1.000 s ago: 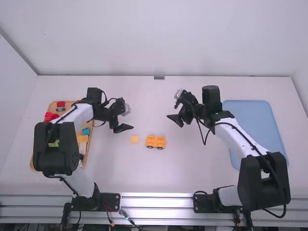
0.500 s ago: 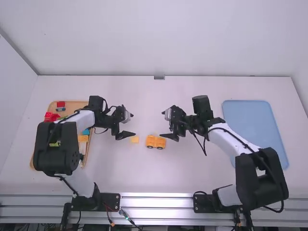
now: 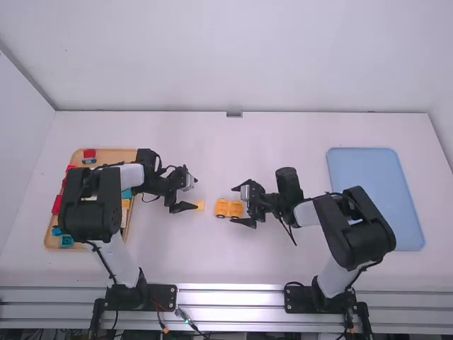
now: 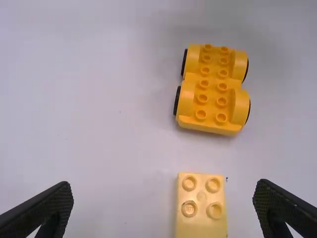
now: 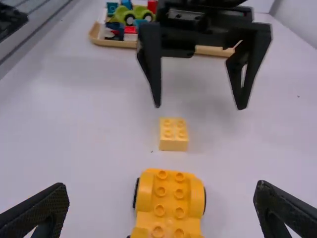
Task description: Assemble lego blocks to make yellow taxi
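Likely pickup step: left gripper [image 5: 199,106] and right gripper [image 5: 161,187] both spread, yellow block [image 4: 200,208] near wheeled base [image 4: 213,94]; next, centre and close on each.

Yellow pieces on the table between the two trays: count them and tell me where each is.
2: the wheeled base, near the right gripper, and the small brick, left of the base in the high view, by the left gripper. Others may be hidden.
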Controlling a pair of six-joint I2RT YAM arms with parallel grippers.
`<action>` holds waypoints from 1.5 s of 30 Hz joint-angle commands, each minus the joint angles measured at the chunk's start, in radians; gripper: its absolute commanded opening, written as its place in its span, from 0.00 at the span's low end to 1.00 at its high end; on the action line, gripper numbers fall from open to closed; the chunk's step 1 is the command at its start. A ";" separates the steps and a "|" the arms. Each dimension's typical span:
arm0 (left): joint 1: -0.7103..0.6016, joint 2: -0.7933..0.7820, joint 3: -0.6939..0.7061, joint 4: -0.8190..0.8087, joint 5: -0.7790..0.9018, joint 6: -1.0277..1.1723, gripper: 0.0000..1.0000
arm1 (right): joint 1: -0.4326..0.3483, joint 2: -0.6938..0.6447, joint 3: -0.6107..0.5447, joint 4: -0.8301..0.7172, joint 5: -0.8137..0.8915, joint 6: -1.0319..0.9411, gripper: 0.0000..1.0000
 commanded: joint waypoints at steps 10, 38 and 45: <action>-0.024 0.066 -0.136 0.225 0.037 -0.037 0.90 | -0.002 0.146 0.060 0.038 -0.027 0.133 0.99; -0.015 0.066 -0.174 0.265 0.010 -0.070 0.45 | -0.002 0.145 0.064 0.039 -0.026 0.133 0.99; -0.015 0.066 -0.203 0.349 0.010 -0.136 0.36 | -0.002 0.145 0.065 0.038 -0.026 0.133 0.99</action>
